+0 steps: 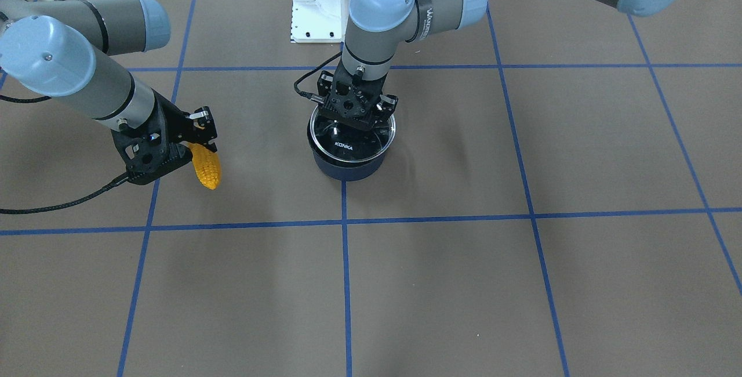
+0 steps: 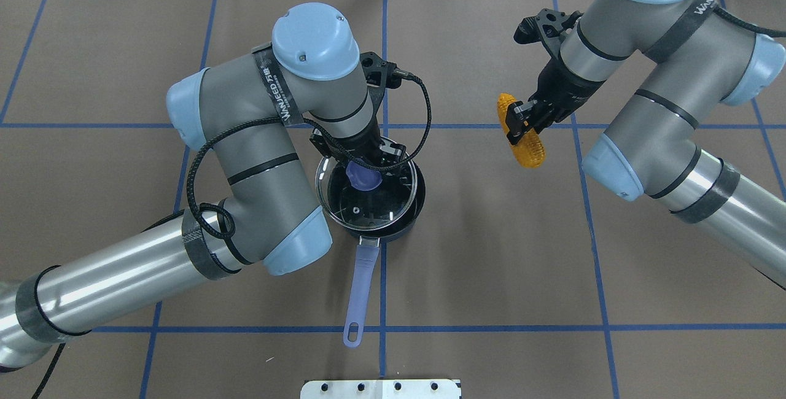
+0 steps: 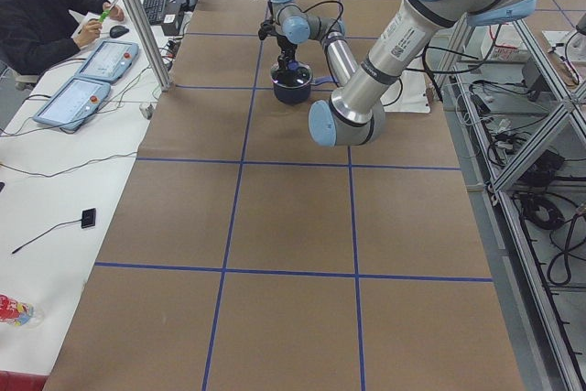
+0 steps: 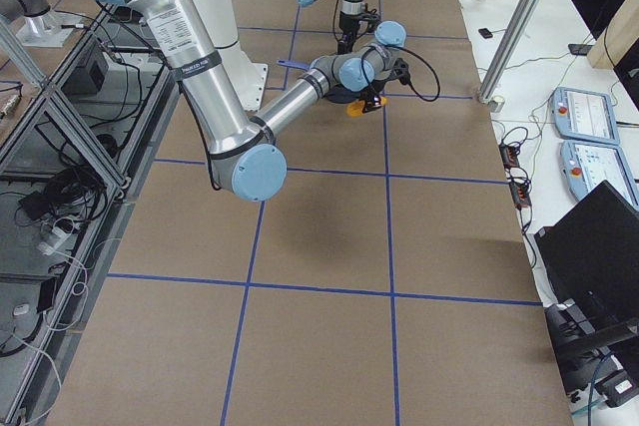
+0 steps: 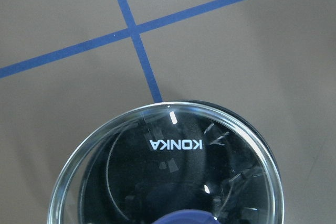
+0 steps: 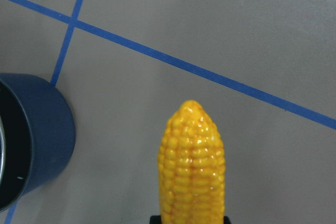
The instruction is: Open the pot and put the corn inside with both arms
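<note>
The dark navy pot [image 2: 410,222] stands at the table's middle, its lavender handle [image 2: 359,291] pointing toward the robot. My left gripper [image 2: 367,169] is shut on the blue knob [image 2: 363,177] of the glass lid [image 1: 353,146]. The lid is at or just over the pot's rim, a little off-centre. The lid also fills the lower half of the left wrist view [image 5: 173,171]. My right gripper [image 2: 525,118] is shut on the yellow corn [image 2: 523,141] and holds it above the table, to the pot's right. In the right wrist view the corn [image 6: 192,166] points away and the pot [image 6: 37,135] is at the left edge.
The white base mount [image 1: 316,6] is behind the pot, at the robot's side. Blue tape lines [image 1: 345,284] grid the brown table. A seated operator [image 3: 46,16] and control tablets [image 3: 78,103] are at the far table edge.
</note>
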Motion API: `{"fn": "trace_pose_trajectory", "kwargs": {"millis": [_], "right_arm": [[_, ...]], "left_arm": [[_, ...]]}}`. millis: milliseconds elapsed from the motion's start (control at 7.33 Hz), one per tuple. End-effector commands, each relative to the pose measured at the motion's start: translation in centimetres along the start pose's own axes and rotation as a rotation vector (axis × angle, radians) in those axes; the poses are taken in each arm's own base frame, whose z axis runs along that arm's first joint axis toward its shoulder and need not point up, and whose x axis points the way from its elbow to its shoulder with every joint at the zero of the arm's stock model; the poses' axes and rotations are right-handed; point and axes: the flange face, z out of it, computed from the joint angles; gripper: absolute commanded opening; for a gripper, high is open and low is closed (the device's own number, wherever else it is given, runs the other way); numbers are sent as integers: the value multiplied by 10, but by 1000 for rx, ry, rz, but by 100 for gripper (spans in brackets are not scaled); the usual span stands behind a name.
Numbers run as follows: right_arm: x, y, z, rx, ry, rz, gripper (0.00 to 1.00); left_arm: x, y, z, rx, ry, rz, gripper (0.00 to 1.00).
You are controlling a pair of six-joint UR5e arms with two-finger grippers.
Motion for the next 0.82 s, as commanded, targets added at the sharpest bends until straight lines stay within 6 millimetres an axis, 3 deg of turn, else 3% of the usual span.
{"fn": "trace_pose_trajectory", "kwargs": {"millis": [0,136,409,682], "right_arm": [[-25,-1,9,-5,-8,-4,36],[-46,-3,9,-3,-22,8,36],[-93,-9,10,9,-43,28,36],[-134,-7,20,11,-47,2,36]], "left_arm": [[-17,-13,-17,15,-2,-21,56],[-32,-23,-30,16,3,10,56],[-84,-32,-40,14,-21,38,56],[-150,-35,-54,1,-18,70,56]]}}
